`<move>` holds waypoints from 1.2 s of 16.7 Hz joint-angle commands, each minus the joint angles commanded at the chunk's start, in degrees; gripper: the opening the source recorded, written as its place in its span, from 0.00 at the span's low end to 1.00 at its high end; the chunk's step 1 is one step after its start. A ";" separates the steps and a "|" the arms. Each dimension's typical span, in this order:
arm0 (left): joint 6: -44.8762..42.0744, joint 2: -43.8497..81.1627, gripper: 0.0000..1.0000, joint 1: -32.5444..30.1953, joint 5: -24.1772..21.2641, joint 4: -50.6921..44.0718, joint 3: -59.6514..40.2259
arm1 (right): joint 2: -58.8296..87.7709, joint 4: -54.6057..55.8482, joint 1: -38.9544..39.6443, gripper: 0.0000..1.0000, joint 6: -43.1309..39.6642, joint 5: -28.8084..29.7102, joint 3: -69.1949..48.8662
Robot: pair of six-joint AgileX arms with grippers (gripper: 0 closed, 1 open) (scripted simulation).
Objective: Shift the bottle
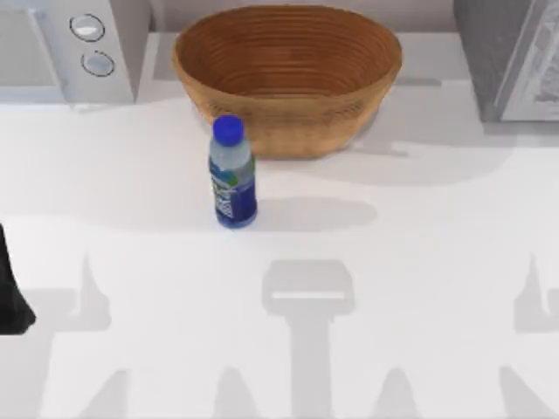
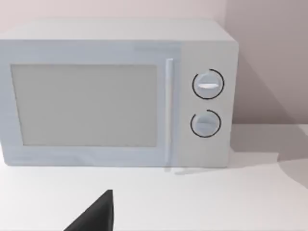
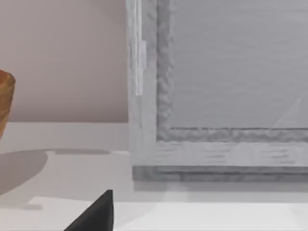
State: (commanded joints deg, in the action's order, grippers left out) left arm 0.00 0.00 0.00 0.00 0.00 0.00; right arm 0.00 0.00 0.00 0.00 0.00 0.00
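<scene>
The bottle point(image 1: 231, 175) stands up straight a little left of the middle of the top view. It sits on the white table point(image 1: 419, 262), just in front of the basket point(image 1: 288, 74). From above I cannot tell if the two touch. The bottle's blue cap point(image 1: 227, 129) points up and its blue label is low on its body.

Nothing has hold of the bottle. A dark bit of the left arm point(image 1: 10, 292) shows at the left edge of the top view, well apart from the bottle. In the left wrist view, a black tip of the left tool point(image 2: 96, 214) pokes in at the bottom of the frame, facing the microwave point(image 2: 115, 96). In the right wrist view, a black tip of the right tool point(image 3: 96, 214) shows at the bottom too, facing a grey cabinet point(image 3: 216, 96). I cannot tell how far open either tool is, and I see nothing in them.

What could go wrong? The bottle is tall and thin, so I think it would tip easily. A bump near the cap could knock it over, and then it may roll. A push toward the top of the frame could jam it into the basket. A squeeze on the round, smooth side might slip. The left arm looks closer, so it has the shorter way to go.
</scene>
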 joint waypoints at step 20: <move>0.00 0.00 1.00 0.00 0.00 0.00 0.00 | 83.84 57.76 25.06 1.00 1.29 -1.08 -24.57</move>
State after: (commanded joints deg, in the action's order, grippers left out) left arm 0.00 0.00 0.00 0.00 0.00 0.00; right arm 83.84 57.76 25.06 1.29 -1.08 -24.57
